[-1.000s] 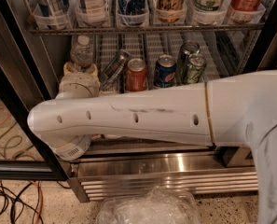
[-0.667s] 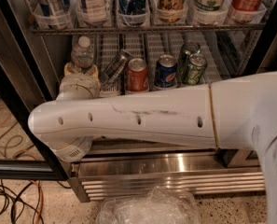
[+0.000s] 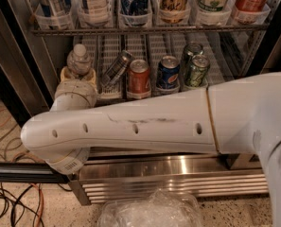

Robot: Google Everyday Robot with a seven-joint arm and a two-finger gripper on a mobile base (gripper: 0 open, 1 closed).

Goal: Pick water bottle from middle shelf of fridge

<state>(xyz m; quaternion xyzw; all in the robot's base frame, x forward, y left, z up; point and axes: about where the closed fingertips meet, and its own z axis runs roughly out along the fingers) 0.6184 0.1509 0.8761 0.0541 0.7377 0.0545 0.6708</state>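
Fridge [image 3: 178, 174] interior, middle shelf [image 3: 155, 45] with soda cans [image 3: 139, 77], gripper [image 3: 77, 75] at water bottle [image 3: 78, 58], upper left of frame, gripper closed.

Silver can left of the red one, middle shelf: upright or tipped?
Tipped: silver can leans, top toward the red can. Pincer is at the water bottle, left of the silver can.

No lettering legible on the cans [image 3: 139, 78] — pincer [image 3: 78, 75] at the water bottle [image 3: 78, 59], middle shelf [image 3: 155, 46].

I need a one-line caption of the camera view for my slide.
Robot gripper at the water bottle, left end of the middle shelf of the fridge, beside soda cans.
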